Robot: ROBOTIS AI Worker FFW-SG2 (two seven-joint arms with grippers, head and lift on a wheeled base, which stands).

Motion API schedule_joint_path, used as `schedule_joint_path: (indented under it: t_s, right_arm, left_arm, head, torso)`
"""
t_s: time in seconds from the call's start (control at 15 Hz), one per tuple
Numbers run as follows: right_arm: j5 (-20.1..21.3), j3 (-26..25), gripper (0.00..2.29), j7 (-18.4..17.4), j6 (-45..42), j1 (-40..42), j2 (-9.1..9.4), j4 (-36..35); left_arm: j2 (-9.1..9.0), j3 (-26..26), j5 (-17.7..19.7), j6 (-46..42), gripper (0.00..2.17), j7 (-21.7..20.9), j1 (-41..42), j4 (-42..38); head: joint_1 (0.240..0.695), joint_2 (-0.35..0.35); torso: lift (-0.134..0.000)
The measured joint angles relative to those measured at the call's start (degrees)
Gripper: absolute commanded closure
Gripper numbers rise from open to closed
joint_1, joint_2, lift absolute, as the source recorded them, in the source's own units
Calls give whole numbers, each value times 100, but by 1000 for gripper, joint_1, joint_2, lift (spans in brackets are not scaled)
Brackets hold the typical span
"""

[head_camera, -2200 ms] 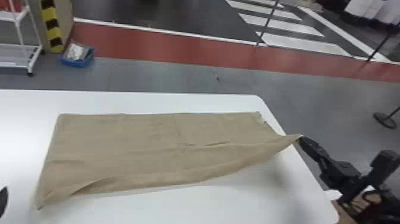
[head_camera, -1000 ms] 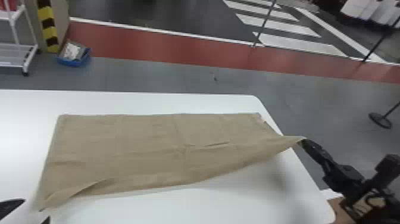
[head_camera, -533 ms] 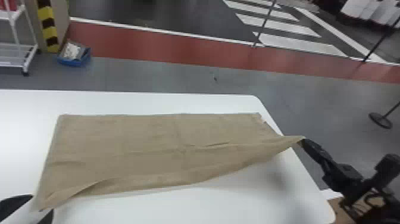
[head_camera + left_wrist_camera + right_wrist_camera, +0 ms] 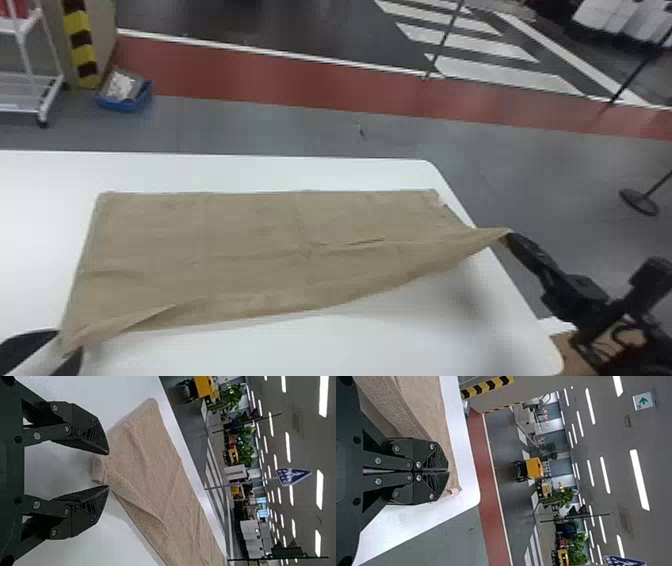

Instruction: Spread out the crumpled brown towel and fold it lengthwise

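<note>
The brown towel lies spread over the counter, reaching from our left fingers to our right. Our right fingers are closed on its near right corner; from their tips the cloth slopes down towards the counter. Our left fingers are open, one on either side of the near left corner, which pokes into the space between them.

We expect the towel to be light, soft and limp, with enough nap for the fingers to hold without slipping. Nothing here should break; the likelier trouble is sagging or rucking. Just beyond our left fingers a loose flap curls over, so we would pinch right at the corner and take in the hem, not the flap alone. With both near corners held, we would raise them together and keep the edge between our fingers lightly taut; pulling harder would probably drag the whole cloth along the counter.
</note>
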Motion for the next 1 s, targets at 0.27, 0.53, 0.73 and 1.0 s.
schedule_joint_path:
  t_s: [0.27,0.53,0.73,1.0]
  right_arm:
    - [-5,-7,1420,0,46,-8,-8,0]
    - [-31,-50,1420,10,132,-9,-12,-2]
    - [-64,-67,1420,71,229,-14,-16,-26]
    - [-84,-44,1420,70,517,-104,-5,-241]
  left_arm:
    - [8,12,22,-129,1089,8,15,-23]
    - [8,21,74,-211,1089,18,41,-79]
    - [7,72,170,-272,1092,9,75,-138]
    - [-79,450,397,-209,1089,18,170,-385]
  head:
    - [695,-350]
    - [695,-350]
    - [695,-350]
    - [695,-350]
  torso:
    - [-124]
    - [-124]
    - [-124]
    - [-124]
